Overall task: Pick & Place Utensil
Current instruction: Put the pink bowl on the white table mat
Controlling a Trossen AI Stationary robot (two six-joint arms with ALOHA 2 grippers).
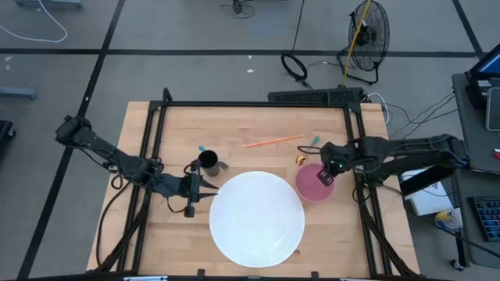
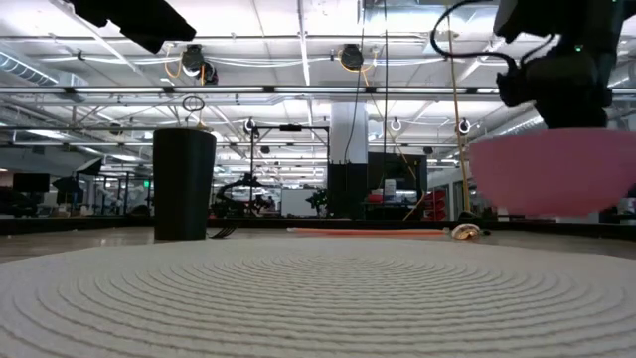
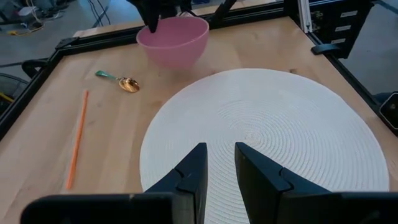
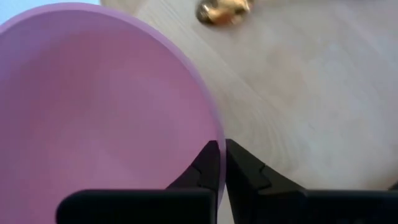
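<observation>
The utensil, a spoon [image 1: 301, 158] with a gold bowl and a teal handle, lies flat on the wooden table just beyond the pink bowl [image 1: 315, 184]; it also shows in the left wrist view [image 3: 127, 84]. My right gripper [image 1: 326, 172] is shut on the pink bowl [image 2: 552, 169], which hangs a little above the table. My left gripper [image 3: 219, 155] stands open with nothing between its fingers, above the left edge of the round white placemat [image 1: 256, 217], pointing across it. A black cup [image 1: 208, 162] stands upright beside the left gripper. My right gripper pinches the pink bowl's rim [image 4: 214, 134] on its far right side, one finger inside the bowl and one outside. The fingers come slanting down from the table's right. The bowl hangs below them about upright, its bottom [image 2: 552, 211] clear of the table.
An orange straw [image 1: 273, 141] lies on the wood at the far middle, left of the spoon. A small teal thing [image 1: 201, 148] lies beyond the cup. A black frame [image 1: 250, 104] borders the table's far, left and right sides.
</observation>
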